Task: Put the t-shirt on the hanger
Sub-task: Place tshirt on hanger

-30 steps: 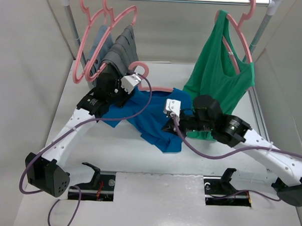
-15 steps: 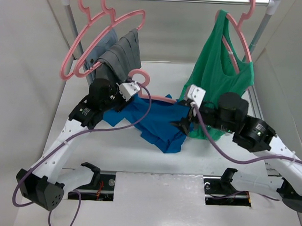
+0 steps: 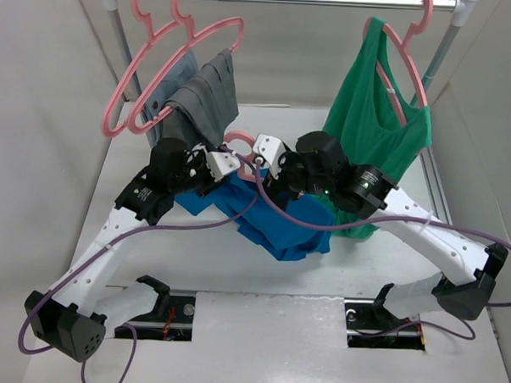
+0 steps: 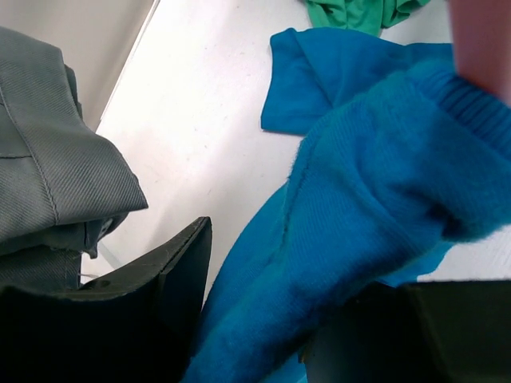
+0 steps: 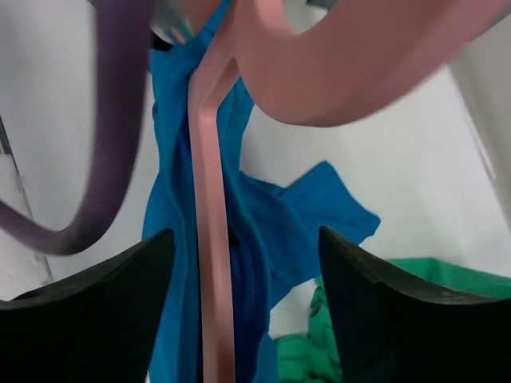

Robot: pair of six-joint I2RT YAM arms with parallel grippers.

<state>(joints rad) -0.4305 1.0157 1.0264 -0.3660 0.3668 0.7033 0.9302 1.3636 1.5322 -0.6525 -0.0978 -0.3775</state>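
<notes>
Left jaws (image 4: 287, 275): partly closed, pinching a bunched fold of the t-shirt (image 3: 281, 225) close to its ribbed collar.

T-shirt: mid-desk (image 3: 193, 261). It is lifted at the left jaws, and the rest trails toward the near right, crumpled on the surface.

Hanger (image 5: 214, 239): the hook sits at the far edge of the shirt and one arm lies against the blue cloth.

Right jaws (image 5: 243, 255): spread wide, holding nothing. The hanger arm runs lengthwise through the gap, closer to the left finger. As far as I can tell it touches neither finger.

Judgement: the right arm is nearer the hanger. The hanger arm's long axis lies along the jaws' reach, so closing where they stand should catch it.
</notes>
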